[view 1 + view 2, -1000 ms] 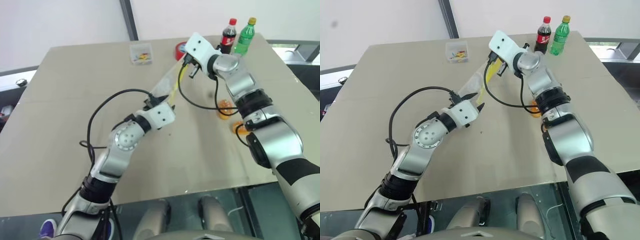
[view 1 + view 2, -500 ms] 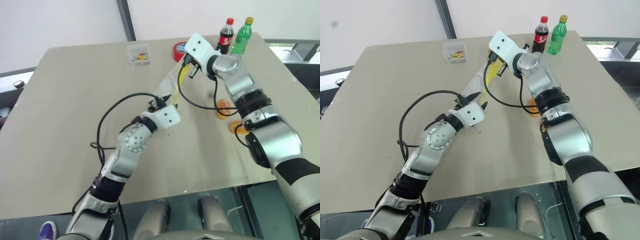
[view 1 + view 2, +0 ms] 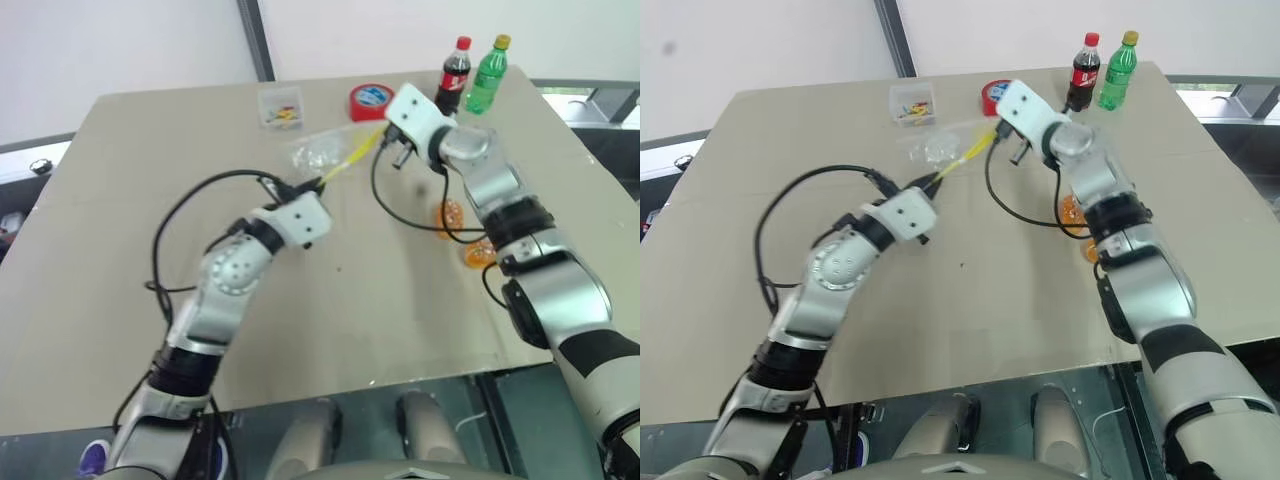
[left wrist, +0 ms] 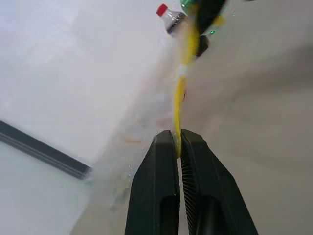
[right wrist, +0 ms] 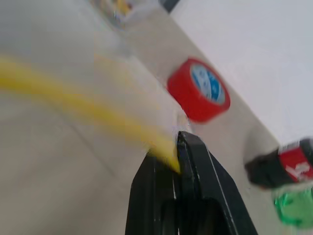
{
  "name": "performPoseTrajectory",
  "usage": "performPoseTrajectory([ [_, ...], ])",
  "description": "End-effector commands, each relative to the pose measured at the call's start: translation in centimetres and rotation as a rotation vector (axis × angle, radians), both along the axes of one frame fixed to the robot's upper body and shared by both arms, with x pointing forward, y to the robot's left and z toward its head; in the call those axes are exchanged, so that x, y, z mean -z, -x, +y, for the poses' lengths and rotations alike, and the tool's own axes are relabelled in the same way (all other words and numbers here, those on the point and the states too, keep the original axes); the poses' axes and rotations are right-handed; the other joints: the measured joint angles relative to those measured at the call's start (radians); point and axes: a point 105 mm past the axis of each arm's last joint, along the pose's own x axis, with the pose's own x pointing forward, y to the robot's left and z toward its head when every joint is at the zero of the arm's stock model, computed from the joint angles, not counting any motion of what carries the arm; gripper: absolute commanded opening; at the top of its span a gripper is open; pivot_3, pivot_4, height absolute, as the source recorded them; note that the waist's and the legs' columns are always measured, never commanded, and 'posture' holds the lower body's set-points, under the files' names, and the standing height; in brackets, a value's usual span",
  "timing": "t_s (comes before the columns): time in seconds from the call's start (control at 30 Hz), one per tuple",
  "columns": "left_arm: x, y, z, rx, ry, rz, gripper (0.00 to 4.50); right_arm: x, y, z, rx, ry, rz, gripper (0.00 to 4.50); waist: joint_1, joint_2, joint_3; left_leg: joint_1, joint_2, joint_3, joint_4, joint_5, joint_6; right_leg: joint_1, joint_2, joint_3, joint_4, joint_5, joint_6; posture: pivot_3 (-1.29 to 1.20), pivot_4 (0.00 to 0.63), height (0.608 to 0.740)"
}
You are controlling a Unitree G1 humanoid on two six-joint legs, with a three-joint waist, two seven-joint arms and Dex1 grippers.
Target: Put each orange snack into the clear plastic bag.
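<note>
The see-through, crinkly plastic zip bag (image 3: 318, 153) with its yellow mouth strip (image 3: 345, 163) hangs stretched above the beige tabletop (image 3: 120, 260) between the two grippers. The left gripper (image 4: 177, 147) has its jaws pinched together on the near end of the strip, and the right gripper (image 5: 175, 159) has its jaws clamped on the far end. The bag's clear body trails off to the left of the strip, near a small clear box of colourful bits (image 3: 280, 106). Two small oval orange snacks in glossy wrappers lie on the tabletop to the right, one (image 3: 450, 213) just beyond the other (image 3: 477, 251). At the far edge stand a red tape roll (image 3: 370, 100), a dark cola bottle (image 3: 456, 63) and a green bottle (image 3: 489, 72).
</note>
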Motion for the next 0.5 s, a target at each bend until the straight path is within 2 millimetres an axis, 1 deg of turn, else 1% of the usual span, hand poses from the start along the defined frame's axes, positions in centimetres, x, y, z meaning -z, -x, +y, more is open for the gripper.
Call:
performPoseTrajectory([
  [0.03, -2.0, 0.5, 1.9, 0.069, 0.044, -0.01, 0.04, -1.0, 2.1, 0.0, -0.091, 0.068, -0.053, 0.0, -0.002, 0.0, 0.0, -0.001, 0.0, 0.0, 0.0, 0.0, 0.0, 0.0, 0.0, -0.001, 0.0, 0.0, 0.0, 0.0, 0.15, 0.74],
  [0.07, -2.0, 0.7, 2.0, 0.091, 0.044, 0.001, 0.04, -0.8, 2.5, -0.2, -0.087, 0.066, -0.059, 0.0, -0.005, 0.0, 0.0, -0.001, 0.0, 0.0, 0.0, 0.0, 0.0, 0.0, 0.0, 0.0, 0.0, 0.0, 0.0, 0.0, 0.15, 0.74],
  [0.1, -1.9, 0.9, 2.1, 0.113, 0.038, 0.016, 0.01, -0.5, 2.9, -0.3, -0.084, 0.061, -0.057, 0.29, -0.008, 0.0, 0.0, 0.0, 0.0, 0.0, 0.0, 0.0, 0.0, 0.0, 0.0, 0.0, 0.0, 0.0, 0.0, 0.0, 0.15, 0.74],
  [0.17, -2.0, 1.0, 2.4, 0.131, 0.054, 0.041, 0.0, 0.0, 3.6, -0.5, -0.077, 0.052, -0.057, 0.97, -0.005, 0.0, 0.0, 0.0, 0.0, 0.0, 0.001, 0.0, 0.0, 0.0, 0.0, 0.0, 0.001, 0.0, 0.0, 0.0, 0.15, 0.74],
  [0.27, -1.5, 0.9, 3.0, 0.14, 0.066, 0.1, 0.0, 0.9, 4.9, -1.4, -0.032, 0.016, -0.055, 2.27, 0.0, 0.0, 0.0, 0.0, 0.0, -0.001, 0.001, 0.0, 0.0, 0.0, 0.0, -0.001, 0.001, 0.0, 0.0, 0.0, 0.15, 0.74],
  [0.33, -1.1, 0.8, 3.3, 0.137, 0.063, 0.131, 0.0, 1.5, 6.0, -1.8, -0.027, -0.01, -0.019, 2.27, 0.003, 0.0, 0.0, 0.0, 0.0, -0.001, 0.001, 0.0, 0.0, 0.0, 0.0, -0.001, 0.001, 0.0, 0.0, 0.0, 0.15, 0.74],
  [0.37, -0.8, 0.8, 3.3, 0.137, 0.055, 0.147, 0.0, 1.9, 7.1, -2.0, -0.028, -0.052, 0.021, 2.27, 0.004, 0.0, 0.0, 0.0, 0.0, -0.001, 0.001, 0.0, 0.0, 0.0, 0.0, -0.001, 0.001, 0.0, 0.0, 0.0, 0.15, 0.74],
  [0.43, -0.3, 0.7, 3.4, 0.135, 0.037, 0.171, 0.0, 2.1, 8.6, -2.4, -0.009, -0.15, 0.079, 2.27, 0.008, 0.0, 0.0, 0.0, 0.0, -0.001, 0.002, 0.0, 0.0, 0.0, 0.0, -0.001, 0.001, 0.0, 0.0, 0.0, 0.15, 0.74],
  [0.47, -0.2, 0.7, 3.4, 0.136, 0.025, 0.173, 0.0, 2.4, 9.4, -2.4, -0.011, -0.19, 0.117, 1.66, 0.01, 0.0, 0.0, 0.0, 0.0, -0.002, 0.001, 0.0, 0.0, 0.0, 0.0, -0.001, 0.001, 0.0, 0.0, 0.0, 0.15, 0.74],
  [0.5, -0.1, 0.7, 3.4, 0.137, 0.018, 0.173, 0.0, 2.5, 9.9, -2.4, -0.012, -0.213, 0.141, 1.37, 0.009, 0.0, 0.0, 0.0, 0.0, -0.001, 0.001, 0.0, 0.0, 0.0, 0.0, -0.001, 0.001, 0.0, 0.0, 0.0, 0.15, 0.74],
])
